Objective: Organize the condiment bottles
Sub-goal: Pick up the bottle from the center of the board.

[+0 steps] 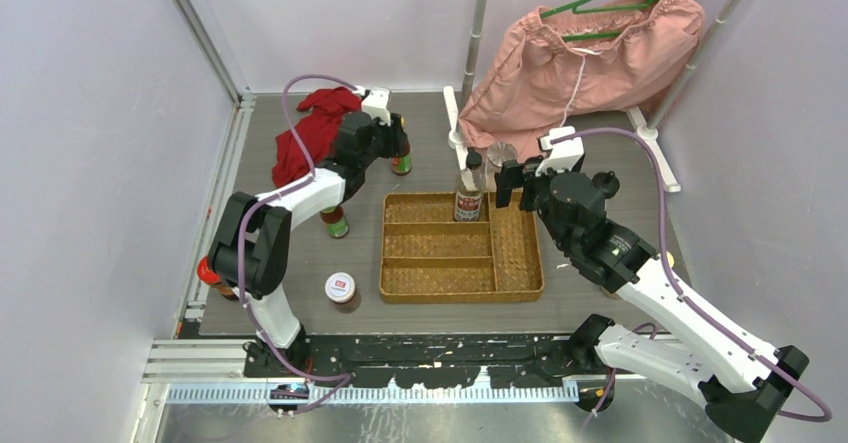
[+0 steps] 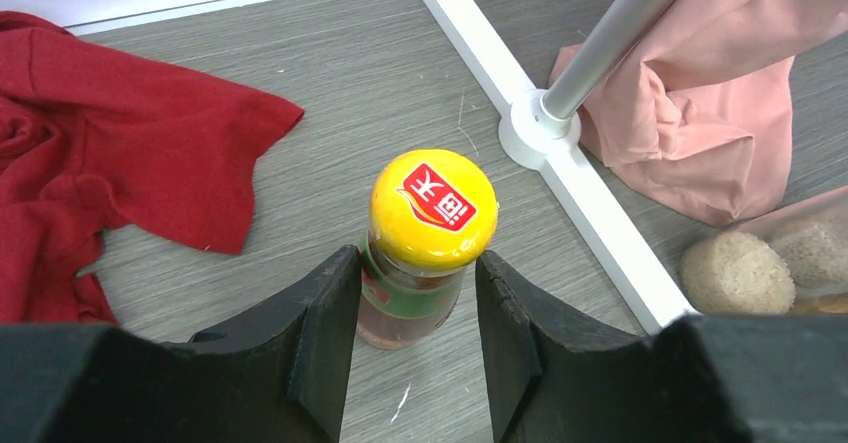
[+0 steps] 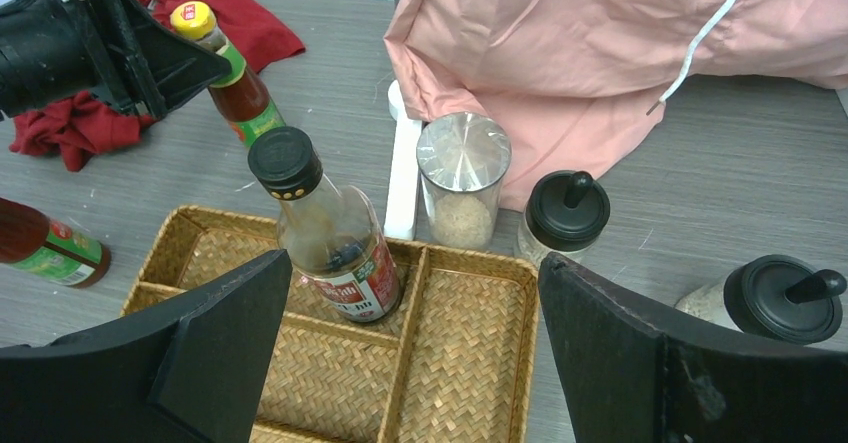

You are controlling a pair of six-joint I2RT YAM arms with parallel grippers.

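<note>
Slippage is what I worry about most, because my left gripper (image 2: 418, 265) has the yellow-capped sauce bottle (image 2: 432, 208) standing upright between its fingers (image 2: 320, 323), and I cannot tell from my wrist view whether they are clamped on it: the finger on one side looks to be against the green label, while on the other side a thin sliver of table seems to show. The fingers sit just under the cap, at the narrow shoulder, so a lift with only one side bearing could tip the bottle or let it slide down through the gap. Glass on hard pads may also twist if I swing it sideways too fast. The red cloth (image 2: 120, 133) lies off to one side of the fingers and the white rack foot (image 2: 540, 128) with the pink garment (image 2: 690, 133) ahead on the other; a low carry could clip either. The wicker tray (image 3: 470, 363) is to the right of this gripper, and I judge the bottle belongs there. My right gripper (image 3: 410, 263) hangs over that tray with its fingers spread wide, holding nothing, and the black-capped clear bottle (image 3: 335, 233) stands in a compartment beneath it. If both arms meet over the tray, I could knock that tall bottle over, or bump the silver-lidded jar (image 3: 462, 153) just beyond the rim.
</note>
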